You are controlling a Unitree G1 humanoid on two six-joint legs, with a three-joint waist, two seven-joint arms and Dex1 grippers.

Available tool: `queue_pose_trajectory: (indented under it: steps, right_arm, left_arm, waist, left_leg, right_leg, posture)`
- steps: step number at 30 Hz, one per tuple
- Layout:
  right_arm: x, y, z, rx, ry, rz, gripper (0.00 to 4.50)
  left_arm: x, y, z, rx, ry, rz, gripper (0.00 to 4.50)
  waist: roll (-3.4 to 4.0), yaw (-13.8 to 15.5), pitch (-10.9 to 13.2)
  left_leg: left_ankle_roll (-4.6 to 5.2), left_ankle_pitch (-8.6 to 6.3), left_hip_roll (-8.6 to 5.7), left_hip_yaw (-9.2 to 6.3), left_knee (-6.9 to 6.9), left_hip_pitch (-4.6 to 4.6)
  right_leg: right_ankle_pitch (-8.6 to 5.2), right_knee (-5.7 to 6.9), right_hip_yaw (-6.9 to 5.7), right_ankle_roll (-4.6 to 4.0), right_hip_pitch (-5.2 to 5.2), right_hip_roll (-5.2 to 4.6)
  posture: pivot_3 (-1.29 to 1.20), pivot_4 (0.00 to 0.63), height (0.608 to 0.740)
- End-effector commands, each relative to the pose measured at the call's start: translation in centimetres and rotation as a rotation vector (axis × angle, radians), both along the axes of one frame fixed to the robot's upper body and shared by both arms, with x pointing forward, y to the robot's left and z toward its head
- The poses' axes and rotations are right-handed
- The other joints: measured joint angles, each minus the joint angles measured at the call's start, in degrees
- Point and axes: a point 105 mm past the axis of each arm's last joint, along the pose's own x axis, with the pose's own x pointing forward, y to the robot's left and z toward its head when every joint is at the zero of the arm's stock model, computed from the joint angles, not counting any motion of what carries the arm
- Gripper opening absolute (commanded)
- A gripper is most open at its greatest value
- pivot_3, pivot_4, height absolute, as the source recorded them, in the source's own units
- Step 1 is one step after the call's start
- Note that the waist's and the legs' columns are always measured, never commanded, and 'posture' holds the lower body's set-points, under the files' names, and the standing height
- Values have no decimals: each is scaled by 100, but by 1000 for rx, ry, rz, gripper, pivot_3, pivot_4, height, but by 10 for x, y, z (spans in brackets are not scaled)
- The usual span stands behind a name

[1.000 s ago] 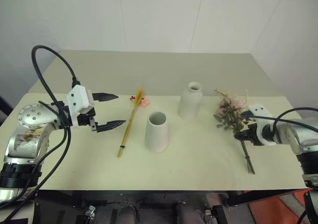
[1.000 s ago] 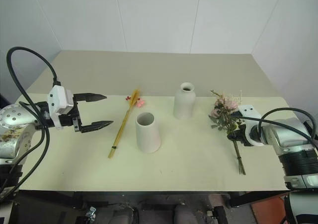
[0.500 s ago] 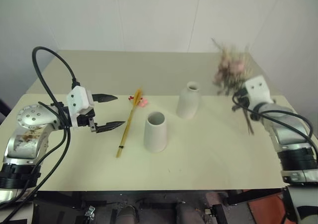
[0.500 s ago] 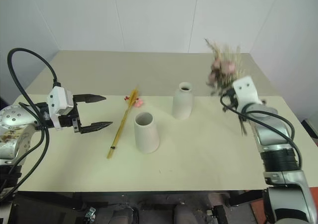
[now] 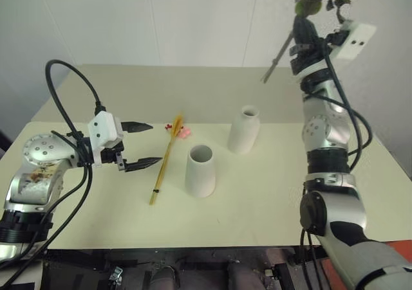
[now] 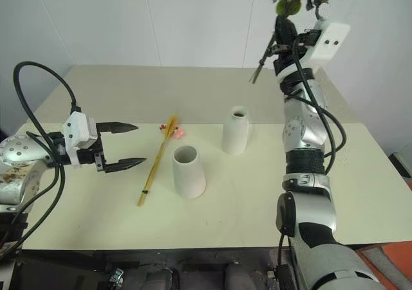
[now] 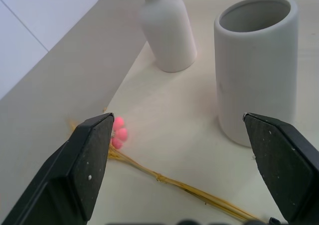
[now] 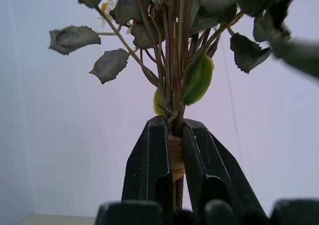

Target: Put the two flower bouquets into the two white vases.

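I am holding the leafy bouquet (image 8: 172, 60) clamped by its stems in the right pincer (image 8: 175, 150), high above the surface (image 5: 257, 193); the left pincer (image 5: 143, 145) is hanging wide open, empty, beside the yellow plume (image 5: 166, 164).

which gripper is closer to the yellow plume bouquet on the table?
Left. The left gripper hovers open just beside the yellow plume bouquet; the right gripper is raised high, clamping the rose bouquet.

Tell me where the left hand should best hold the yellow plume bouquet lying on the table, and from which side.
Probably the bare yellow stem, below the red and pink blossoms. The yellow plume bouquet lies flat, beside the cone vase, so the open left hand should come from above, fingers across the stem, on the side away from that vase.
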Motion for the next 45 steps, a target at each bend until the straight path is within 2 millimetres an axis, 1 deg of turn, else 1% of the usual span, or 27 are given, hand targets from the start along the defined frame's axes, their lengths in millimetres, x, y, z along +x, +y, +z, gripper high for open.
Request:
queue_pose_trajectory:
  steps: [1, 3, 10, 13, 23, 35, 36, 38, 41, 45]
  right_arm:
    - [-15, 11, 16, -22, -82, 32, 165]
    - [-17, 15, 12, -41, -80, 34, 165]
    - [-30, 16, -2, -68, -59, 31, 165]
    - [-32, 17, -7, -72, -44, 30, 165]
    - [-26, 21, -34, -122, 22, 11, 165]
    - [-20, 27, -70, -179, 98, 25, 165]
    - [-21, 29, -73, -189, 102, 37, 893]
    - [-25, 34, -78, -223, 99, 63, 1480]
    - [-31, 37, -83, -258, 94, 71, 2525]
    - [-38, 36, -94, -317, 105, 59, 3870]
  left_arm:
    - [-6, 4, 14, 7, -57, 17, 4500]
    - [-8, 5, 13, 8, -55, 22, 4500]
    - [-9, 5, 14, 11, -50, 28, 4500]
    - [-7, 3, 14, 12, -49, 19, 4500]
    - [-4, 2, 16, 18, -47, 3, 4500]
    - [-6, 5, 16, 22, -50, 17, 4500]
    - [-6, 5, 16, 22, -50, 17, 4500]
    - [-6, 5, 16, 22, -51, 18, 4500]
    - [-6, 5, 15, 21, -52, 18, 4500]
    - [-5, 5, 15, 10, -50, 19, 4500]
  waist:
    - [0, 0, 0]
    - [1, 1, 0]
    - [1, 10, 0]
    - [1, 9, 0]
    - [1, 4, 0]
    - [1, 4, 0]
    - [1, 4, 0]
    - [1, 5, 0]
    - [1, 4, 0]
    - [1, 6, 0]
  left_leg:
    - [0, 0, 0, 0, 0, 0]
    - [0, 0, 0, 0, 0, 0]
    - [0, 0, 0, 0, 0, 0]
    - [0, 0, 0, 0, 0, 0]
    - [0, 0, -1, 1, -1, 2]
    - [0, 0, -1, 1, -1, 2]
    - [0, 0, -1, 0, -1, 2]
    - [0, 0, -1, 1, 0, 2]
    - [0, 0, -1, 1, 0, 2]
    - [0, 0, -1, 1, 0, 2]
  right_leg:
    - [0, 1, 0, 0, -1, 0]
    - [-1, 0, 0, -1, -1, 0]
    - [-2, 3, -1, -3, -1, -1]
    - [-2, 3, -1, -3, -2, 0]
    - [-2, 3, 0, -3, -2, 1]
    - [-3, 2, 1, -3, -2, 1]
    - [-3, 2, 0, -3, -2, 1]
    - [-3, 1, 1, -3, -1, 1]
    - [-3, 2, 1, -3, -1, 1]
    - [-3, 2, 1, -2, -2, 1]
  posture:
    - [0, 150, 740]
    - [0, 150, 740]
    - [0, 150, 740]
    - [0, 150, 740]
    - [0, 150, 740]
    - [0, 150, 740]
    - [0, 150, 740]
    - [0, 150, 740]
    - [0, 150, 740]
    - [0, 150, 740]
